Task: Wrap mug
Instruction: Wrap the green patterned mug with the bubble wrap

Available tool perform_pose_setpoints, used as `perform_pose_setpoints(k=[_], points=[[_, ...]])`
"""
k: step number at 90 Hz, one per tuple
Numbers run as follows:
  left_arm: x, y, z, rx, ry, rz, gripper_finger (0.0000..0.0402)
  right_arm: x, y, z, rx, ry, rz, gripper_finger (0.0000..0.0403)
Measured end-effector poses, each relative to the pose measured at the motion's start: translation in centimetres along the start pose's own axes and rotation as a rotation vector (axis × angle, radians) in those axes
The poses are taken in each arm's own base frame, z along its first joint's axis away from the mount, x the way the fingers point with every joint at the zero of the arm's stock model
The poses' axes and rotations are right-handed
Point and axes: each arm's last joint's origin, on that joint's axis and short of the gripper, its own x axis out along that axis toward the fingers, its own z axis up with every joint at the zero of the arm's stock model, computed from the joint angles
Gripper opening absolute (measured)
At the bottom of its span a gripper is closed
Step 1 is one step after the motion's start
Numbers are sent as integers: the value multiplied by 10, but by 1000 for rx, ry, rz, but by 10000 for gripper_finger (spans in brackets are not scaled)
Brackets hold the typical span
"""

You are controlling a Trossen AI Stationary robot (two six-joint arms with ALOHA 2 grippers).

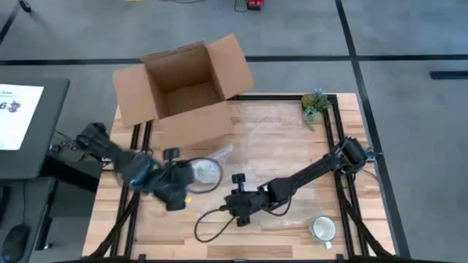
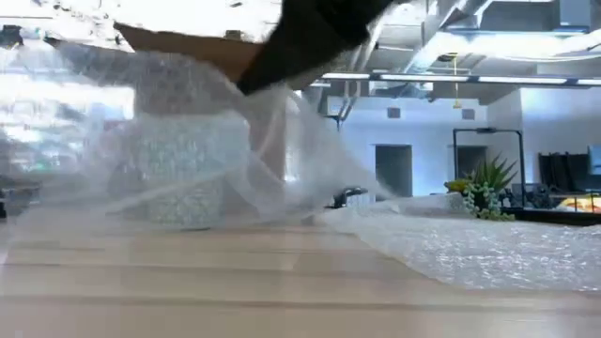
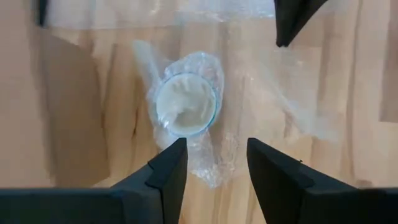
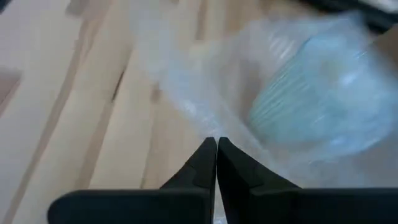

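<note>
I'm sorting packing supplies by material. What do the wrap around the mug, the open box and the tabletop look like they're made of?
The wrap looks like clear plastic bubble wrap: see-through, glossy, with a dimpled texture in the low view. The box looks like plain brown cardboard, matte, with folded flaps. The tabletop looks like light wood planks with visible grain and seams, probably sealed smooth.
</note>
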Motion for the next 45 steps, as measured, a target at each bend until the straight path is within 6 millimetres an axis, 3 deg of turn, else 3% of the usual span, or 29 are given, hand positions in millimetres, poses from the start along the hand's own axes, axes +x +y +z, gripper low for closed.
perform_pose_setpoints(k=[13,30,45], points=[[4,-20,-39,-37,-34,43,144,1,-11,12,29,-30,-19,0],[29,-48,-82,-68,-33,62,143,2,-29,24,138,-61,-109,0],[39,-67,-110,-127,-43,-10,143,4,-46,31,239,-81,-186,0]])
